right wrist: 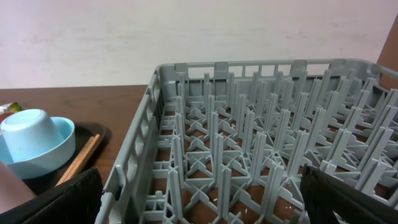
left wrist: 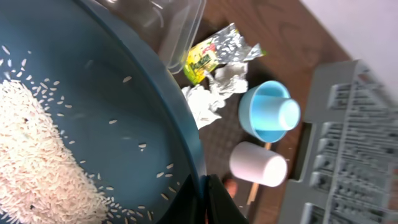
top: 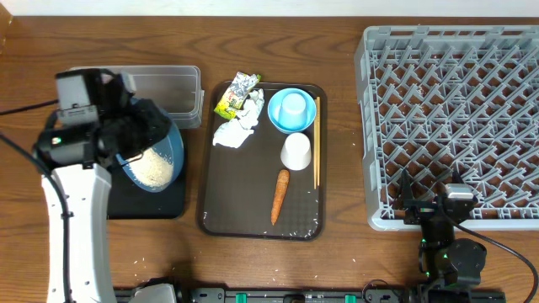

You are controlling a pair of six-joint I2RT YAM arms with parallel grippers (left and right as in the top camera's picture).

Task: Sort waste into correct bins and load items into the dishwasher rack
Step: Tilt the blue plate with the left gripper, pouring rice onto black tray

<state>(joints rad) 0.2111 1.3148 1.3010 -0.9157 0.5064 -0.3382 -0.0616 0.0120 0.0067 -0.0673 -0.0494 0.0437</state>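
Left gripper (top: 128, 145) clamps plate (top: 174, 139), tilted above black tray (top: 164, 204). Left wrist: rice (left wrist: 37, 155) piled on plate, so dumping waste, I'd say; steeper tilt needed next. Right wrist: right gripper (right wrist: 205, 198) wide, empty, facing rack (right wrist: 249, 124)

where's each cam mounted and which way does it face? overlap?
Overhead: above the table, straight down; left arm by the black tray, right arm at the rack.
Left wrist: beside the held plate, facing the brown tray; two dark fingers show.
Right wrist: low at the rack's edge, facing across it; open fingers in both bottom corners.
Shared: cup in bowl, in all three.
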